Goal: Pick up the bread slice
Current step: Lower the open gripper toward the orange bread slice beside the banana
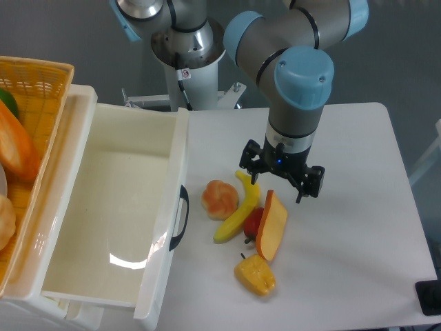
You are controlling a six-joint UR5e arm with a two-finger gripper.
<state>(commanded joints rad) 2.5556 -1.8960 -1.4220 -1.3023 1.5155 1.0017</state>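
The bread slice (272, 225) is lying on the white desk (358, 227), just below and slightly left of the end effector (281, 185) as seen by the camera, with its upper tip sitting roughly under the gap between the two fingers. Its long axis is running from that upper tip down and a little leftward, toward the lumpy yellow chunk (255, 274), so the slice is being presented almost end-on to the end effector rather than broadside. The end effector is being held spread, with nothing between its fingers, and it appears to be hovering above the slice rather than touching it, though height is hard to judge from this single view. A small red item (252, 222) is being partly hidden against the slice's left edge, with a banana (239, 209) just beyond it and a round bun (220, 198) further left. The coming descent is judged to depend on the fingers straddling the slice's narrow width, while the crowded left edge is being avoided.
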